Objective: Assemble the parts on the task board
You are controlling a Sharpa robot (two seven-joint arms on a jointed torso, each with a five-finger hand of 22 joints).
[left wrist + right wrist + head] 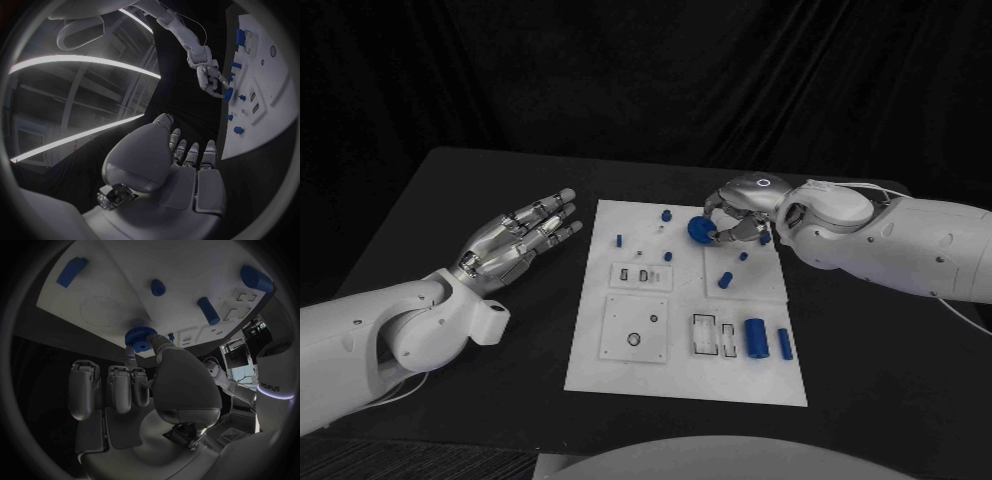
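A: We see the right hand (737, 213) over the far part of the white task board (632, 370), thumb and a finger pinching a blue gear (698, 231).

B: The right wrist view settles it: the gear (140, 338) is a round toothed disc with a hole through its middle, pinched at its rim just above the smooth white plate. It does not touch the board.

A: The hand's remaining fingers (119, 389) lie folded side by side, silver and blocky, beside the gear.

B: And the left hand (519, 238)?

A: We see it spread flat and holding nothing, above the black table (473, 170) to the board's left, fingers straight and slightly apart, metallic with dark segments. The left wrist view shows its smooth palm (164, 165) facing the board's edge.

B: On the board we count several small blue parts. Two long cylinders (769, 341) lie side by side near the near right corner, beside a rectangular cutout (708, 334).

A: A short blue peg (666, 214) stands near the far edge, a slim one (619, 240) by the left edge, and a stubby cylinder (726, 280) lies tilted below the right hand.

B: A square panel with an oval hole (635, 339) sits in the near left area, matte white like the rest.
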